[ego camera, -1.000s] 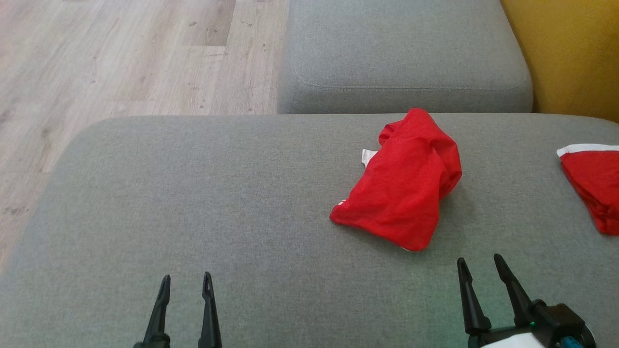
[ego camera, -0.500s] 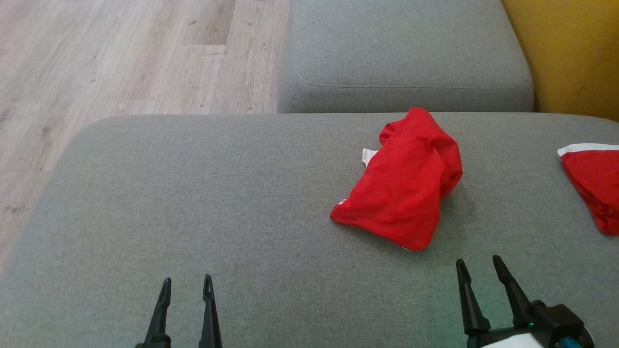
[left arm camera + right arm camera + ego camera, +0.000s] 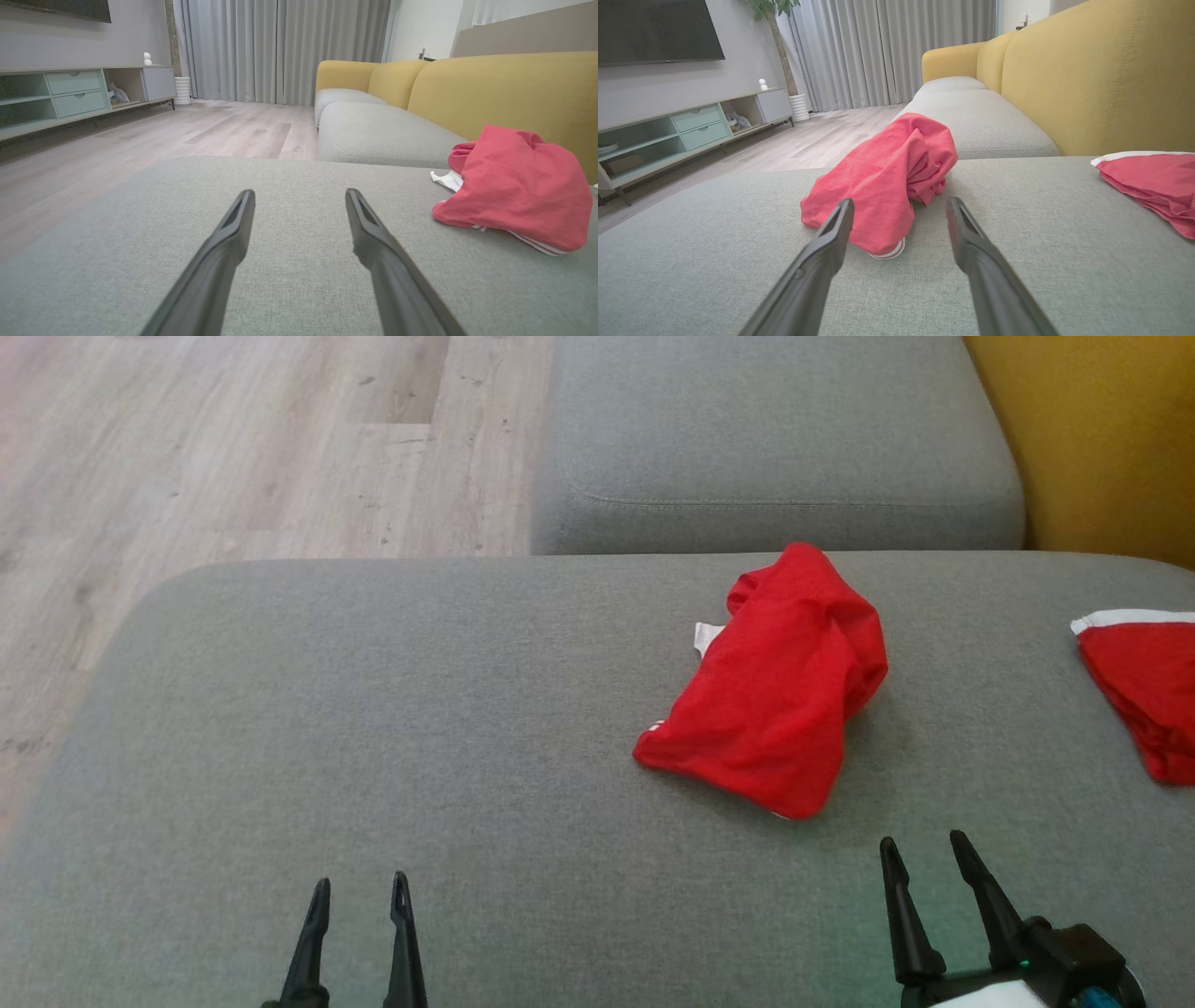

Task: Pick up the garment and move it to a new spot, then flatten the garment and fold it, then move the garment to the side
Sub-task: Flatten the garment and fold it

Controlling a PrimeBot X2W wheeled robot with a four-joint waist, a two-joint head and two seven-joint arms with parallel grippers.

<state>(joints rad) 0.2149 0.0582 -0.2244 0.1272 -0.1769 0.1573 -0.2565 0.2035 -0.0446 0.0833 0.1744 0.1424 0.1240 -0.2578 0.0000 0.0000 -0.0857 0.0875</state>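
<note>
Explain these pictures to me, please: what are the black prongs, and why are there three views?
This is a two-armed robot. The black prongs are its grasping tools: the left tool and right tool, both open and holding nothing. The top-down picture comes from a camera on its head. The other two come from wrist cameras looking along the prongs. Before it is a grey sofa cushion with a crumpled red garment lying on it, and a second red garment farther right. The right tool is nearer the crumpled one.
</note>
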